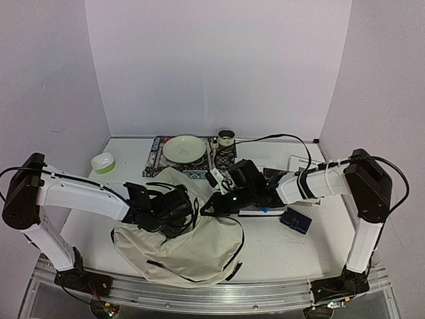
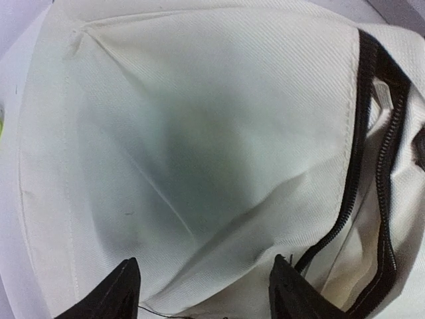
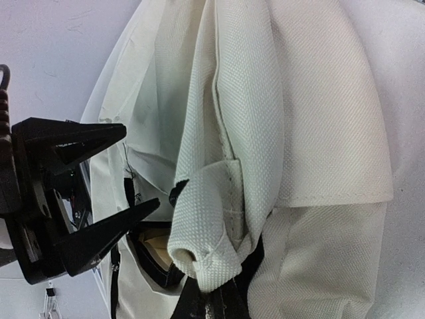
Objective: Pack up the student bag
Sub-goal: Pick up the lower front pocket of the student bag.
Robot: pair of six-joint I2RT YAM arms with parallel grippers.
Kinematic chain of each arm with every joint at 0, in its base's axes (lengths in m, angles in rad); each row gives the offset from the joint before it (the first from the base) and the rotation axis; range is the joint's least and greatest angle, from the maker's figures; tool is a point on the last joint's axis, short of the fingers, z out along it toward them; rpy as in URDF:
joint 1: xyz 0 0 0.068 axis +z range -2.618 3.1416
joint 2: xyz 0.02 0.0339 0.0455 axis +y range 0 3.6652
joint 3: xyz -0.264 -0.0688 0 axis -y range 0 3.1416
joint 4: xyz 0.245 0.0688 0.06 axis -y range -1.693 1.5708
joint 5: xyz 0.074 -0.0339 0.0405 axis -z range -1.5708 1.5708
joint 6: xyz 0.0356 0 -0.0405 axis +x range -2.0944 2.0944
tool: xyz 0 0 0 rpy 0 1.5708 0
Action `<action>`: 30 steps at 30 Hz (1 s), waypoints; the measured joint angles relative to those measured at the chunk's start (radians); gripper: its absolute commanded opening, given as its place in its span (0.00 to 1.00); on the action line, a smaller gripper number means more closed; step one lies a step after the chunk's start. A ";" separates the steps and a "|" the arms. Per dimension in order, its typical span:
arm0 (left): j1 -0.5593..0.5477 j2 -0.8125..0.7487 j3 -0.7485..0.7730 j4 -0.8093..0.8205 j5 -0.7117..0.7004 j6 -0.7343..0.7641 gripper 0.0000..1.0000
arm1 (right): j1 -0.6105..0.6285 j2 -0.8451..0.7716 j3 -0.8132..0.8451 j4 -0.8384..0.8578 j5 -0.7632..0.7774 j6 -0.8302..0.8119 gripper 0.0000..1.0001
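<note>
The right gripper is clamping its fingers together on a folded tab of cream fabric at the edge of the bag and is holding that fold up, clear of the cloth around it. The left gripper is standing with its fingers apart and nothing between them. Its tips are hanging just over a broad cream panel of the bag; whether they are touching the cloth cannot be told. Just to the right of those tips the black zip is lying open, showing a strip of pale lining.

Seen from above, the bag is lying slumped on the table near the front edge, between the two arms and directly under both grippers. Beyond it, a plate is sitting on a patterned mat, with a green bowl to the left and a small tin to the right. A dark blue case is lying apart on the right.

Assessment: the task is standing at its opening stage. The mouth is unzipped and one edge is being held, but nothing is showing inside, and most of the interior is hidden. Spreading the mouth, loading and closing are all appearing outstanding.
</note>
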 measured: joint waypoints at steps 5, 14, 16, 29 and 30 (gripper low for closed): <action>0.000 -0.002 0.001 0.022 0.093 0.044 0.82 | 0.000 0.000 0.000 0.000 -0.005 0.003 0.00; 0.000 0.095 0.023 0.063 0.093 0.055 0.89 | -0.001 0.000 0.001 0.000 -0.018 0.011 0.00; 0.000 0.112 0.028 0.076 0.092 0.060 0.89 | 0.000 0.000 0.001 -0.002 -0.021 0.014 0.00; -0.002 0.135 0.040 0.116 -0.028 0.026 0.52 | -0.006 0.000 0.002 0.001 -0.029 0.026 0.00; -0.001 0.134 0.039 0.116 -0.038 0.018 0.51 | -0.006 0.000 0.002 0.002 -0.029 0.026 0.00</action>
